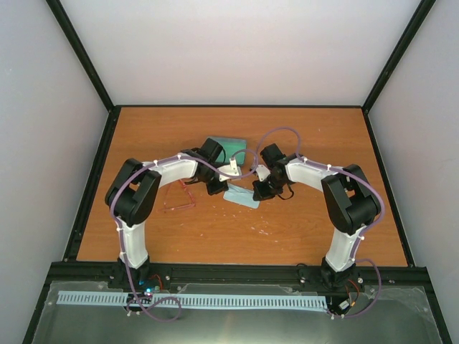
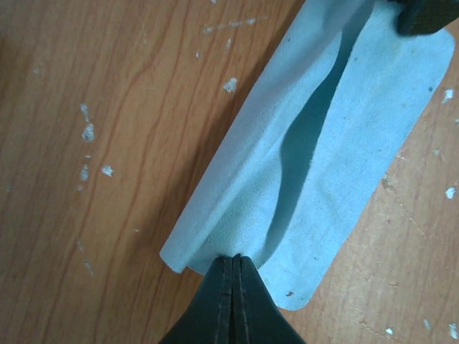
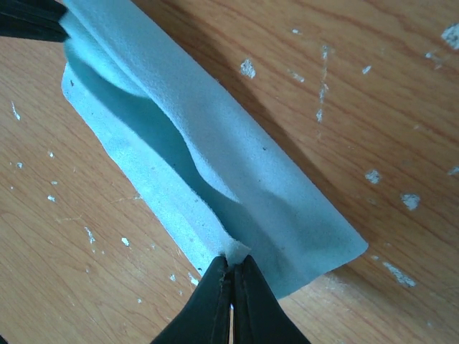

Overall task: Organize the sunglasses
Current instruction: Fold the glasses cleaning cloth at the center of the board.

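The light-blue cloth (image 1: 242,196) lies folded over on the table between my two grippers. My left gripper (image 2: 237,259) is shut on one end of the cloth (image 2: 337,143). My right gripper (image 3: 232,261) is shut on the other end of the cloth (image 3: 215,158). The upper layer is lifted and bowed over the lower one. The red-pink sunglasses (image 1: 179,199) lie on the table to the left, under my left forearm. The grey-blue case (image 1: 228,149) with green lining stands open behind the grippers, partly hidden by my left wrist.
The orange wooden table (image 1: 287,236) has white flecks on it. Black frame posts and pale walls bound it at the back and sides. A black rail with a white cable strip (image 1: 193,301) runs along the near edge.
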